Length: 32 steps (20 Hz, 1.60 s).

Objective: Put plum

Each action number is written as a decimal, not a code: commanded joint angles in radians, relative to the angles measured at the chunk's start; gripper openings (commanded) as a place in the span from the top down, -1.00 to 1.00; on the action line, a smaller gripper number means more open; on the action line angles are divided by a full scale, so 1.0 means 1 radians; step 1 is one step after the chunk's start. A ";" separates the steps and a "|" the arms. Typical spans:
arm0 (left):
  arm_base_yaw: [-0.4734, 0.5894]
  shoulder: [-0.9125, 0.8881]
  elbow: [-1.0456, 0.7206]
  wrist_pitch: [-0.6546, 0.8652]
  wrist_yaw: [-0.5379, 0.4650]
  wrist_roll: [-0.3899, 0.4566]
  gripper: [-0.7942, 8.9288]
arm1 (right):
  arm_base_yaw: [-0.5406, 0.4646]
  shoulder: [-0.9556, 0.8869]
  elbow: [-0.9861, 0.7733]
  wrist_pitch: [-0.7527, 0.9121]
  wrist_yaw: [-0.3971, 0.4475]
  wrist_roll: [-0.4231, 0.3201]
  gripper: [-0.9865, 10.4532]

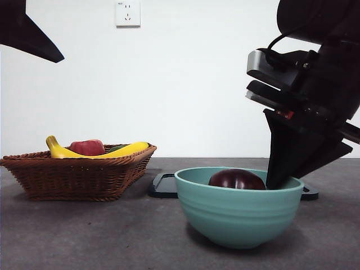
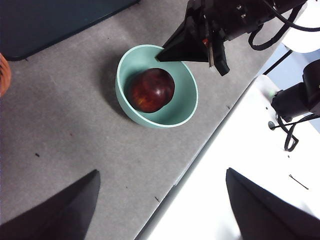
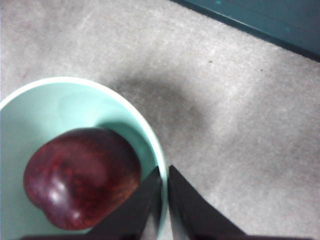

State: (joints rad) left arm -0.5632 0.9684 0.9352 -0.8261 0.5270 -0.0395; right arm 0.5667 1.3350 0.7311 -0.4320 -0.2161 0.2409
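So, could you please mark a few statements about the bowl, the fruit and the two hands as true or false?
1. The plum lies in the teal bowl. True.
2. The right hand grips the plum. False: its jaws are shut beside it, at the bowl's rim.
3. The basket holds a banana and a red apple. True.
4. The left hand is shut. False: its jaws stand wide apart, away from the bowl.

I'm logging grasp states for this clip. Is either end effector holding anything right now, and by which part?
Nothing is held. The plum lies loose in the bowl; the right end effector is shut and empty at the rim.
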 commanded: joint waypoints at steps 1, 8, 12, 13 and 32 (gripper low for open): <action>-0.006 0.005 0.010 0.011 0.005 0.005 0.01 | 0.006 -0.010 0.068 0.001 -0.003 0.011 0.81; -0.006 0.005 0.010 0.012 0.005 0.005 0.01 | -0.073 0.051 0.286 -0.040 0.013 0.005 0.81; -0.006 0.005 0.010 0.011 0.005 0.005 0.01 | -0.147 0.224 0.475 -0.057 0.010 -0.040 0.81; -0.006 0.005 0.010 0.011 0.005 0.005 0.01 | -0.163 0.269 0.513 -0.059 0.010 -0.048 0.81; -0.006 0.005 0.010 0.011 0.005 0.005 0.01 | -0.249 0.565 0.632 -0.030 0.008 -0.068 0.51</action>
State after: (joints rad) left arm -0.5632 0.9684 0.9352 -0.8265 0.5270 -0.0395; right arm 0.3130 1.8820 1.3392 -0.4641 -0.2085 0.1799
